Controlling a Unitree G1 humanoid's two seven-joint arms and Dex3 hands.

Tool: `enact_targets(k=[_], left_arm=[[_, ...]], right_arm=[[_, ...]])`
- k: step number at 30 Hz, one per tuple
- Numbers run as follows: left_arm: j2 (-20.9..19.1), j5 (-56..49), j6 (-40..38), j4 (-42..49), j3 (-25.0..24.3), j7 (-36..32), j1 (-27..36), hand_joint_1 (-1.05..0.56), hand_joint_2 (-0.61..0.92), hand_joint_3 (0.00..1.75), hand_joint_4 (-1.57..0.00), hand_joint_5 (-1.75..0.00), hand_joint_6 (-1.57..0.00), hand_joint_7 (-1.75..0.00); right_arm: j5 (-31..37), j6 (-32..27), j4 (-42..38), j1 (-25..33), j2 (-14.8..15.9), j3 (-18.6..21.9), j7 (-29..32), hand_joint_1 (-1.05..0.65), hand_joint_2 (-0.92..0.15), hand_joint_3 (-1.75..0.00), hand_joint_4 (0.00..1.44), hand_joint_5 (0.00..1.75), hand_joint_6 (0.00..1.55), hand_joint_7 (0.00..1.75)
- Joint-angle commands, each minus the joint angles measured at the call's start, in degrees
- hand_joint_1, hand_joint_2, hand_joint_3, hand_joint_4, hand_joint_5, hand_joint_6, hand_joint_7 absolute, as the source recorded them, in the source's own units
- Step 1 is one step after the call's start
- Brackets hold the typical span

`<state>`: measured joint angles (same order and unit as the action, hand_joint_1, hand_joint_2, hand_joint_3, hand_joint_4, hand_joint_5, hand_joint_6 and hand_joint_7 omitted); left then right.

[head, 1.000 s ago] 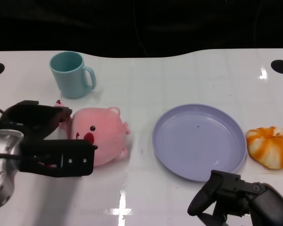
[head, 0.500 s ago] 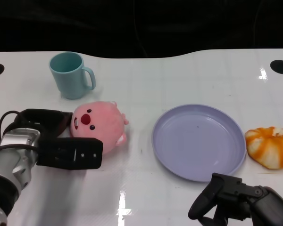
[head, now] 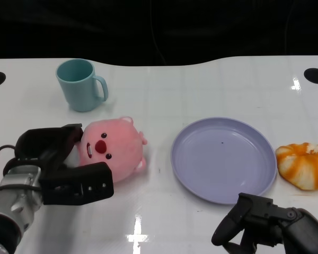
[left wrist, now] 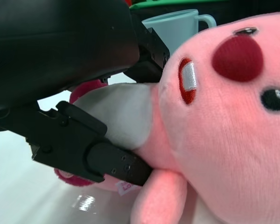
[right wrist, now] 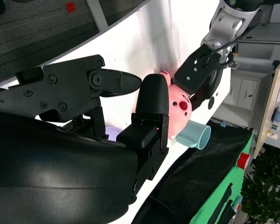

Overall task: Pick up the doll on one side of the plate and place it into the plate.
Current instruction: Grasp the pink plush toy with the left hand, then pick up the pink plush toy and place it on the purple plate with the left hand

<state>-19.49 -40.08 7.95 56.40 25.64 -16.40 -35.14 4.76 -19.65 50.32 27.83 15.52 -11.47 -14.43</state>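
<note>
The pink plush doll point(head: 114, 151) lies left of the purple plate point(head: 222, 169), its face turned up and tilted. My left hand point(head: 63, 169) grips it from the left, with fingers behind its head and a thumb along its front. The left wrist view shows black fingers point(left wrist: 84, 149) pressed into the doll point(left wrist: 233, 116) under its chin. I cannot tell whether the doll is off the table. My right hand point(head: 265, 225) hangs near the table's front edge below the plate, its fingers curled in on nothing. The right wrist view shows the doll point(right wrist: 179, 109) in the left hand point(right wrist: 200, 70).
A teal mug point(head: 80, 84) stands behind the doll at the back left. An orange and white pumpkin-like toy point(head: 305, 165) lies just right of the plate. A black backdrop runs along the far edge of the white table.
The left hand has closed around the doll and turned it, so its face now tilts to the side. The doll is no nearer the plate. The right hand has stayed still.
</note>
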Motion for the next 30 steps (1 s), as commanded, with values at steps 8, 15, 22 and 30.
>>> enact_targets(k=[8,15,22,30], left_arm=[[0.54,13.45,3.16,-15.45,-10.55,3.11,8.94,-0.15,0.47,1.28,-0.98,-1.75,-0.77,-1.75],[1.38,17.58,-2.99,-31.28,-13.67,10.61,12.99,-0.11,0.32,1.46,-0.98,-1.75,-0.78,-1.75],[4.57,16.50,-10.87,-40.47,-11.70,16.73,10.79,-0.14,0.34,1.42,-0.97,-1.75,-0.79,-1.75],[10.57,11.97,-18.11,-42.03,-6.62,19.14,4.01,-0.17,0.45,1.16,-0.95,-1.75,-0.78,-1.65]], right_arm=[[-0.24,0.20,-0.79,-0.47,0.56,0.21,-0.22,-0.25,-0.92,-0.35,0.65,1.59,0.59,1.30],[-0.06,0.45,-1.02,-0.55,0.75,0.19,-0.23,-0.25,-0.92,-0.36,0.66,1.60,0.59,1.30],[-0.06,0.22,-1.03,-0.66,0.81,0.09,-0.29,-0.25,-0.92,-0.36,0.66,1.59,0.59,1.30],[0.47,0.21,-0.71,-0.51,0.78,-0.67,-0.10,-0.25,-0.92,-0.36,0.66,1.59,0.59,1.30]])
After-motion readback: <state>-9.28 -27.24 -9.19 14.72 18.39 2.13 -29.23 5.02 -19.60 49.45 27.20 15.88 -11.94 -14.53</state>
